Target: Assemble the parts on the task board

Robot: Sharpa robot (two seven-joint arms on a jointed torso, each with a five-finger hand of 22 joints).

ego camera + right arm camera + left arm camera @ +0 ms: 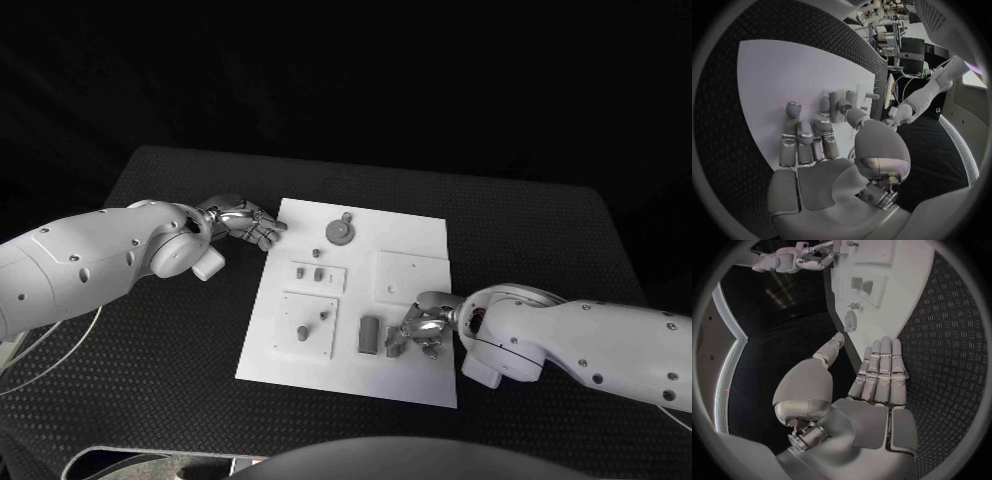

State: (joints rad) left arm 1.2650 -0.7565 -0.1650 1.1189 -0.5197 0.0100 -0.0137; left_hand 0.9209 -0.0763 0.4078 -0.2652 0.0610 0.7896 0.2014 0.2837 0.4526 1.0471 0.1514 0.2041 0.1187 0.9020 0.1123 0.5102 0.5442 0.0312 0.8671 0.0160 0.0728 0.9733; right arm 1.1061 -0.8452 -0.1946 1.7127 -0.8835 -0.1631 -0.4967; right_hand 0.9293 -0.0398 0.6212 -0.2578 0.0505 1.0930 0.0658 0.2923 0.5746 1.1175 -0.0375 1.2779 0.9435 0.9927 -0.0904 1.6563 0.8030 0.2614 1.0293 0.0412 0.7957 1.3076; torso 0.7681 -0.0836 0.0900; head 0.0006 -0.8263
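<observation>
While right hand [423,328] grips the smaller of the near parts [371,336] | long axes near-far, just left | left hand [248,222] empty at task board [408,242] far-left edge.

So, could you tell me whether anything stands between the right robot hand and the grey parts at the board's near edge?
Nothing visible does. The right robot hand hangs over the board right beside the upright grey parts, its fingers gripping the smaller one, with only bare white board beneath.
</observation>
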